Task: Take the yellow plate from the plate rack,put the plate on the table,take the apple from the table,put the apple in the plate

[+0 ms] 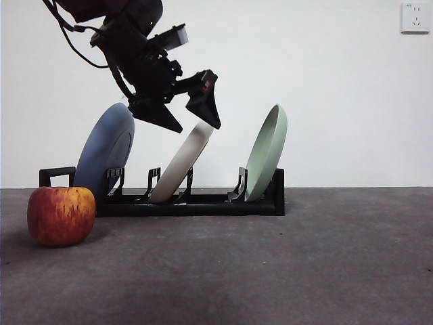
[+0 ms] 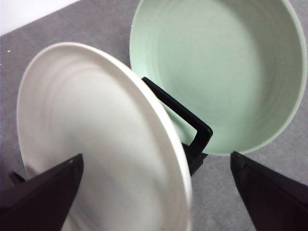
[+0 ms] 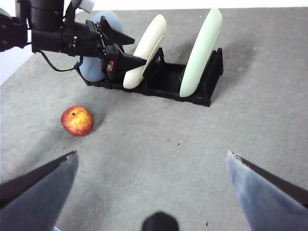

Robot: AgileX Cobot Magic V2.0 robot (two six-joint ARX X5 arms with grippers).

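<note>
The yellow plate [image 1: 183, 166] leans in the middle slot of the black plate rack [image 1: 203, 203], which stands on the table [image 1: 304, 271]. My left gripper [image 1: 188, 114] is open and comes down from the upper left, one jaw on each side of the plate's top rim. In the left wrist view the yellow plate [image 2: 96, 134] fills the space between the jaws of the left gripper [image 2: 154, 192]. The apple [image 1: 61, 215] rests on the table by the rack's handle end. My right gripper [image 3: 154, 187] hangs open, high above the table and holding nothing.
A blue plate [image 1: 105, 149] leans in the rack's end slot close to the left arm. A pale green plate [image 1: 266, 154] stands in the slot at the other end. A wall socket [image 1: 415, 17] sits high on the white back wall.
</note>
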